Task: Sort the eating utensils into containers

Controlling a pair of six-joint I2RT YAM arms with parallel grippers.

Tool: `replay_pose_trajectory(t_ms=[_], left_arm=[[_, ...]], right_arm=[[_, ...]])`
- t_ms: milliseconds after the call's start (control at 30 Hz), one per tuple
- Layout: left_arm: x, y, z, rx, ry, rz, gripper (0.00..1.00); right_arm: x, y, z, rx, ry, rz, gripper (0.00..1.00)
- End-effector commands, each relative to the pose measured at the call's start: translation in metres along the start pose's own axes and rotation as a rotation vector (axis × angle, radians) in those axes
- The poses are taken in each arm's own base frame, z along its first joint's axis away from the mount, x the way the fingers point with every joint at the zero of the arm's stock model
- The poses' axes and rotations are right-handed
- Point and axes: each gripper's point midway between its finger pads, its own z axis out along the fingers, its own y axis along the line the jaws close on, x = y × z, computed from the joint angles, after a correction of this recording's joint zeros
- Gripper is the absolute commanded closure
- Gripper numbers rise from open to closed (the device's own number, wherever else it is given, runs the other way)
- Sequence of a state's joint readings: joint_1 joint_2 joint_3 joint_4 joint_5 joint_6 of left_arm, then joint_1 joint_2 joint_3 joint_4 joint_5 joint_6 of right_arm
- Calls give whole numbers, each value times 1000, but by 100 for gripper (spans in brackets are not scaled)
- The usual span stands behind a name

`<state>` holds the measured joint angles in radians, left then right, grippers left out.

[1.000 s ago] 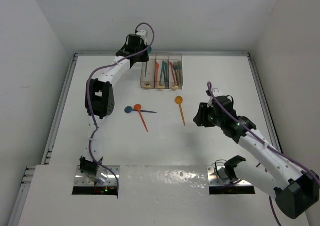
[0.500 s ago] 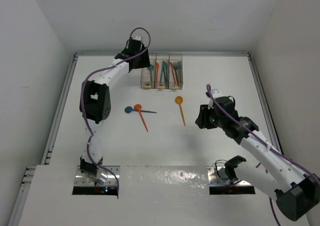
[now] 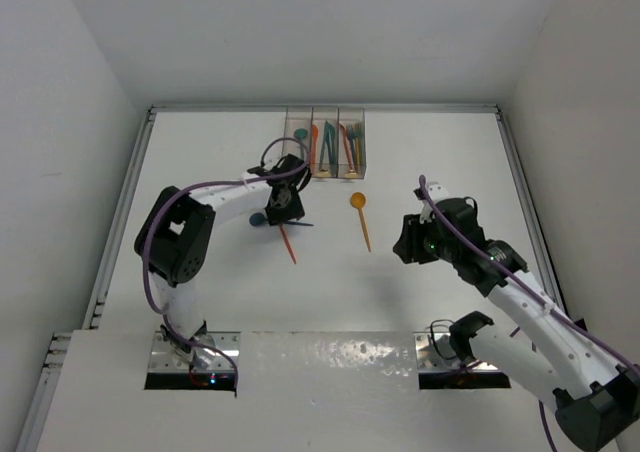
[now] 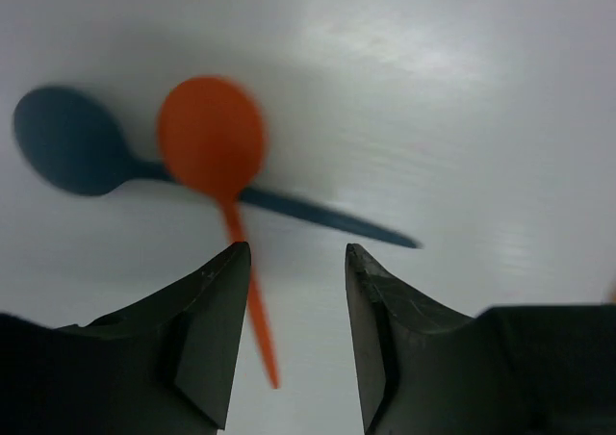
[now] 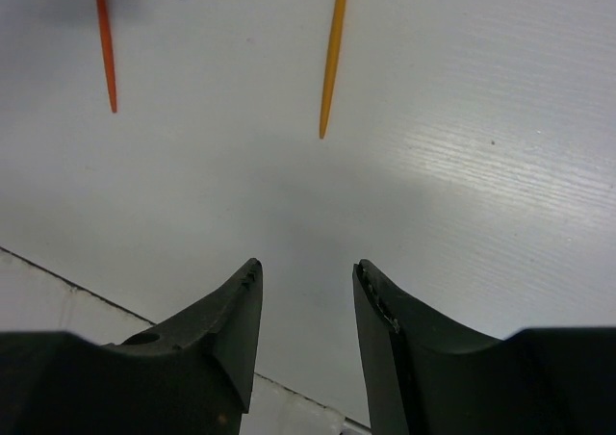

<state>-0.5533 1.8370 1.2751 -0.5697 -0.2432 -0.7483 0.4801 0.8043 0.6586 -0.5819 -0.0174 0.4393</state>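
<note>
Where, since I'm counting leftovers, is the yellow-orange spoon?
In the top view the yellow-orange spoon lies loose just arm-side of the rightmost container, left of the right pincer.

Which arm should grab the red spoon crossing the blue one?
Left. The left gripper hovers, jaws open, over the red spoon; the right gripper is farther off, nearer the orange spoon.

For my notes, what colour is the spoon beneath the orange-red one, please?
Dark blue spoon; left wrist view.

The orange-red spoon [image 4: 212,137], dark blue spoon [image 4: 67,154] and amber spoon [image 3: 358,202] lie plain against the white table [image 3: 450,152]
</note>
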Motion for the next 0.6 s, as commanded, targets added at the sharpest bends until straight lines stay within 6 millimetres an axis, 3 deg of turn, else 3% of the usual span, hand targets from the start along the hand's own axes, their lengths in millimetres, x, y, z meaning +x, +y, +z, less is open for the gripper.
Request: replay_pose_trajectory(t_ms=[0,167,367,500,567], left_arm=[[3,15,4,-42,-1,-135,58],[8,30,9,-108,-4,-132,60],[37,39,36,-139,78,-124,64],[48,45,45,-170,109,-122,73],[50,48,45,-173,107,-125,85]], right_arm=[[-1,8,-7,-48,-10,-25,57],[5,8,-10,-54,-4,-30,57],[5,6,-14,-44,-13,-30,58],[5,5,-15,-38,-11,-33,58],[5,4,-15,-36,-14,-33,58]])
